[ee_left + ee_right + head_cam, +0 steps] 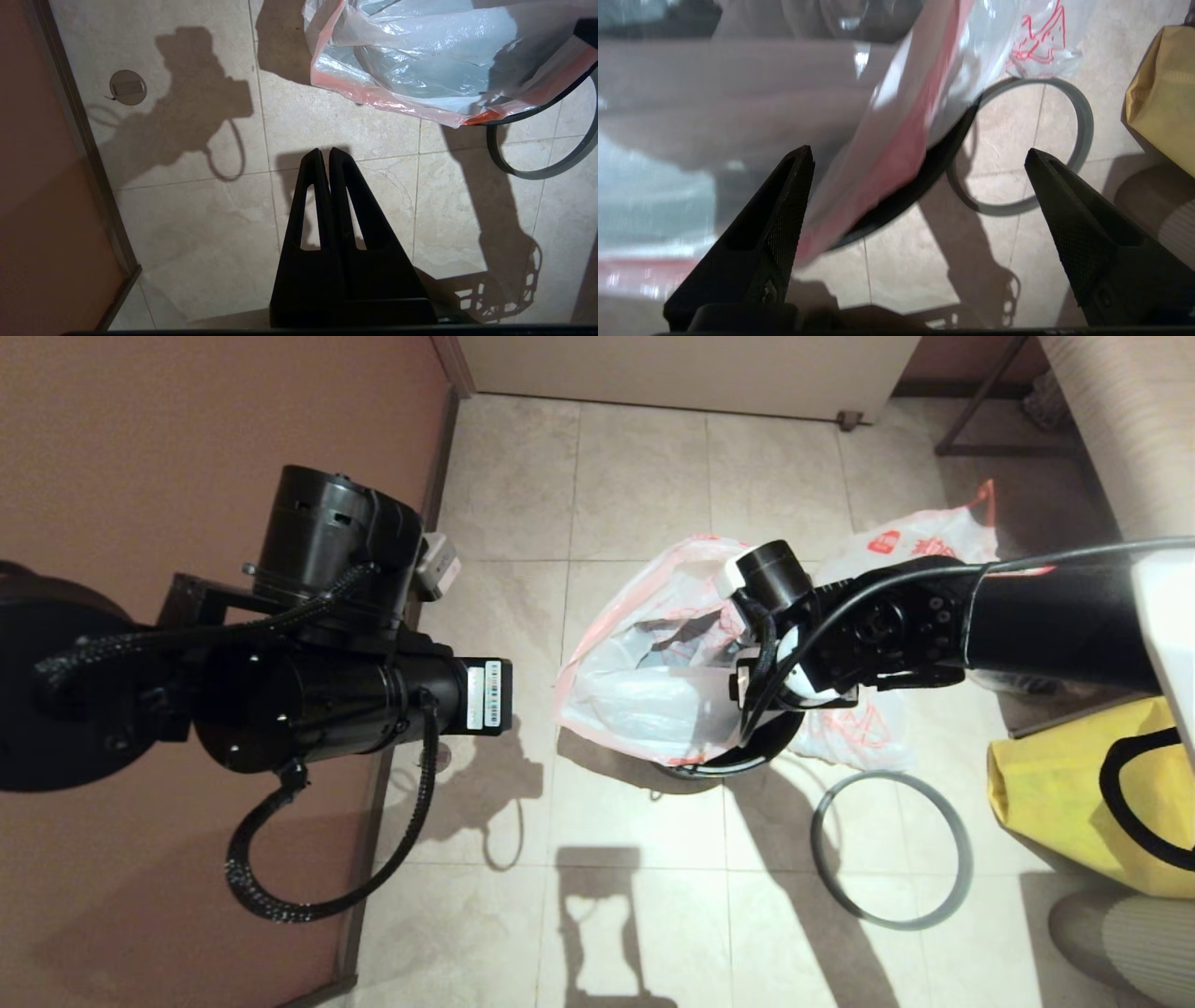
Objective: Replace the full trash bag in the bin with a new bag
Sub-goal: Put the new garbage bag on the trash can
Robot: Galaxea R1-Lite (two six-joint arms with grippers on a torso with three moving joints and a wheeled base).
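Note:
The black bin [747,761] stands on the tiled floor with the new bag [644,700] spread open in its mouth, the red-edged rim draped over the wall. My right gripper [917,151] hovers open over the bin's near right rim [924,177], one finger beside the bag's red edge [896,158], holding nothing. The full trash bag [934,537] lies behind and to the right of the bin, partly hidden by my right arm. The grey ring rim [887,777] lies flat on the floor to the bin's right. My left gripper [325,151] is shut and empty over bare floor left of the bin.
A big yellow bag [1055,784] sits at the right edge, close to the ring. A brown wall [187,429] with a skirting board runs along the left. A round floor drain [127,87] lies near the wall. A striped grey object [1120,933] is at the lower right.

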